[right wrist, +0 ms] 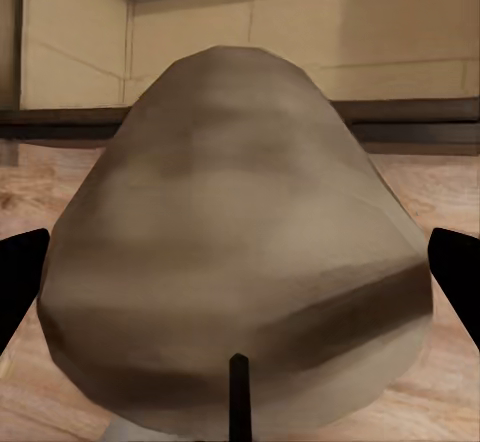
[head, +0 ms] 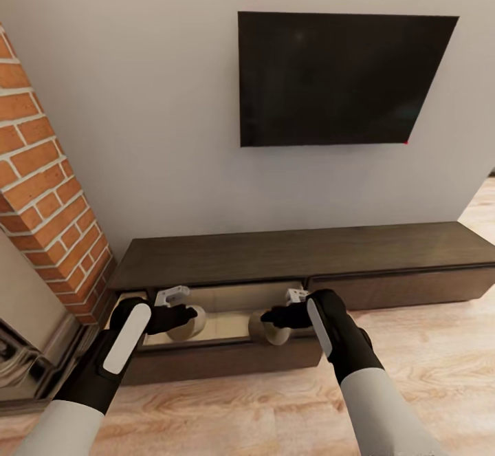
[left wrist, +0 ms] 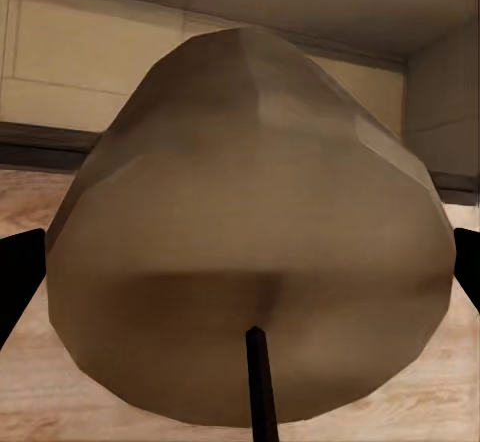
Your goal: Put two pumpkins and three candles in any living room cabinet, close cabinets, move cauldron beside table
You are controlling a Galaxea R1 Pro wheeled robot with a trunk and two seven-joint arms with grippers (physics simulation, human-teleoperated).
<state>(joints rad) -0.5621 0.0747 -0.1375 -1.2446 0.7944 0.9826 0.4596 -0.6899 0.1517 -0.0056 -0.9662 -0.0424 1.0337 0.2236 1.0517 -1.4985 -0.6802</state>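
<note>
The cabinet [head: 302,253] stands on the floor [head: 426,360] against the wall, below the television [head: 337,78]. Its left drawer [head: 227,360] is pulled out. A brick column [head: 48,194] stands to its left. One candle [head: 187,324] sits in the left tool [head: 184,315], another candle [head: 269,329] in the right tool [head: 269,317], both over the drawer.

Clearance at the open drawer

The cabinet [head: 302,253] top overhangs the far part of the pulled-out drawer [head: 227,360], limiting entry from above. The brick column [head: 48,194] blocks the left (floor [head: 426,346] to the right lies open); each gripper's candle [left wrist: 250,232] [right wrist: 235,242] fills its jaw gap.
</note>
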